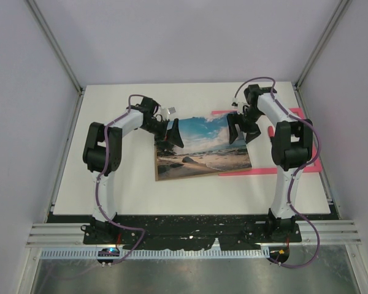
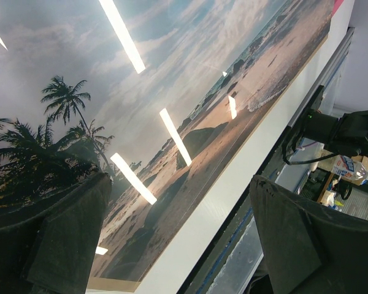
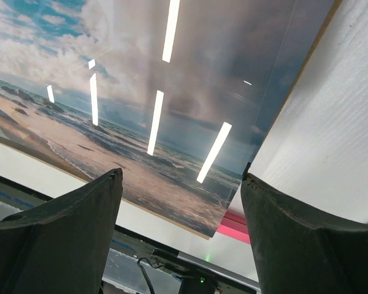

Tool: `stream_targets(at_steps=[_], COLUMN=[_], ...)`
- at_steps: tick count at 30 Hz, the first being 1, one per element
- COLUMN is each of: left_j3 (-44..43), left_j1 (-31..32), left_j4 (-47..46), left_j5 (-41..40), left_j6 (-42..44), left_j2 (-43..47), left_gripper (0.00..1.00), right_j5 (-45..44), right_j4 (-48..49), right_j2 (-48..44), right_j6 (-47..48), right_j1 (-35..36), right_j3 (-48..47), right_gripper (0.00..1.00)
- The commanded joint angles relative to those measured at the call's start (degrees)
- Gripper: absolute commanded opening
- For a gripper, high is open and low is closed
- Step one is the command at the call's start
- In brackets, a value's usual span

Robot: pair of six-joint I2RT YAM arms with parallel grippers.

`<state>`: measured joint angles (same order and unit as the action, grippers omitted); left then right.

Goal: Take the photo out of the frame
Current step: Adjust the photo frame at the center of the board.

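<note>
The left pincer (image 1: 170, 136) is released. Its two dark fingers (image 2: 67, 226) are spread wide with nothing between them. In its wrist view one finger stands in front of the palm-tree end of the photo (image 1: 202, 150), and the other stands off the print's long edge. Neither tip touches the print.

The right pincer (image 1: 243, 131) is also released, its fingers (image 3: 67, 226) well apart and holding nothing. It hangs over the photo's far right part, where cloud and sea are printed. One finger is over the print and the other is by its right edge.

The frame (image 1: 276, 171) lies flat on the right side of the white table (image 1: 122, 190), beside the right arm, and shows as thin pink strips at the far and near sides. The photo is not seated in it. The print lies face up and skewed, its right part covering the frame's left part and its left part out on the bare table. A thin brown edge (image 2: 110, 285) runs under the print's near side and corner. The photo lies between the two pincers, its left edge under the left one.

Bright strips of light (image 2: 126, 37) are mirrored in the glossy print. A small carton (image 2: 346, 166) past the table edge has printing on it that is too blurred to read.
</note>
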<state>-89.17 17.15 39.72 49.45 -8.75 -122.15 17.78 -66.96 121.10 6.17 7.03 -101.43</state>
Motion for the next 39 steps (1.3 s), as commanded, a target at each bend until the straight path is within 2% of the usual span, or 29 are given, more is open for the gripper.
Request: stream_targets(at_steps=[1,17,36,39], left_j3=[-1.1,-1.1,-1.27,-1.27], left_j1=[0.17,0.17,0.34,0.26], left_j4=[-0.7,-0.7,-0.61,-0.61], left_j5=[0.38,0.21,0.21,0.12], left_j6=[0.58,0.49,0.49,0.58], left_j2=[-0.28,-0.28,-0.29,-0.37], left_gripper=[1.0,1.0,1.0,1.0], right_j5=[-2.84,1.82,4.1,2.18], right_j4=[1.74,2.54,1.48,1.66], right_j2=[-3.68,-3.68,-5.96,-5.52], right_j6=[0.51,0.42,0.51,0.68], right_j1=[-0.43,-0.44,-0.44,-0.52], right_j3=[0.09,3.6,4.05,4.22], right_gripper=[0.82,0.82,0.82,0.82])
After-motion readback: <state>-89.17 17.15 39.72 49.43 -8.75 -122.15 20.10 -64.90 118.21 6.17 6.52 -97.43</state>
